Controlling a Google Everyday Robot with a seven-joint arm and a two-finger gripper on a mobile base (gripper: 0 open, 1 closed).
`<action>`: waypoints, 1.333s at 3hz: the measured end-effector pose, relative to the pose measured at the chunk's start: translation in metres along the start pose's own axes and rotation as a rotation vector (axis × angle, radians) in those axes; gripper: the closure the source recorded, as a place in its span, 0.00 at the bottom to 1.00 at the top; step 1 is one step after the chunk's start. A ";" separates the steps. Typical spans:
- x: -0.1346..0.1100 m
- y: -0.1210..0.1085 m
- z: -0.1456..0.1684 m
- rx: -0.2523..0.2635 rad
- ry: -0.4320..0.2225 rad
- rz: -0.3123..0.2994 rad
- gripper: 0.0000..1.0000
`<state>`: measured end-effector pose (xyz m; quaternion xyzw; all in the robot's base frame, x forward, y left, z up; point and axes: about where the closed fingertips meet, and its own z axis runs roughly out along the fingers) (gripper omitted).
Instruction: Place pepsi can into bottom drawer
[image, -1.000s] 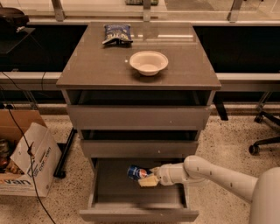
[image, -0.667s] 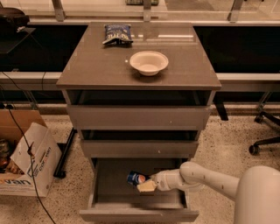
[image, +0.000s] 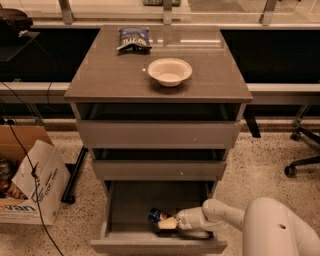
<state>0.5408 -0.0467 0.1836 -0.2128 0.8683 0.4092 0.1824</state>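
Grey three-drawer cabinet seen from above and in front. The bottom drawer (image: 150, 247) is pulled out furthest towards the viewer; its flat front panel runs along the lower edge of the view, and the rear two thirds of its dark floor lie bare between the side walls. The middle drawer (image: 159, 170) and top drawer (image: 159, 134) stand out by a small amount each, so the three fronts step outward from top to bottom, with a shadowed gap above each.

The arm (image: 225, 214) enters the bottom drawer from the right, over its right wall, close behind the front panel. The gripper (image: 167, 223) sits low inside the drawer, near the front and slightly right of centre, closed on the pepsi can (image: 159, 215). The can is tilted, its top towards the upper left, inside the drawer walls; whether it touches the floor cannot be told.

On the tabletop (image: 100, 80): a white bowl (image: 170, 71) right of centre towards the front edge, with nothing visible in it, and a blue-and-white snack bag (image: 134, 38) at the rear, the two well apart.

Speckled floor lies open on both sides of the cabinet; a cardboard box (image: 35, 185) stands to the left and a chair base (image: 300, 165) to the right
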 end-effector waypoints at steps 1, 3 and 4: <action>0.020 -0.029 0.025 0.010 0.049 0.054 0.74; 0.021 -0.022 0.028 0.000 0.050 0.051 0.19; 0.022 -0.021 0.029 -0.003 0.052 0.052 0.00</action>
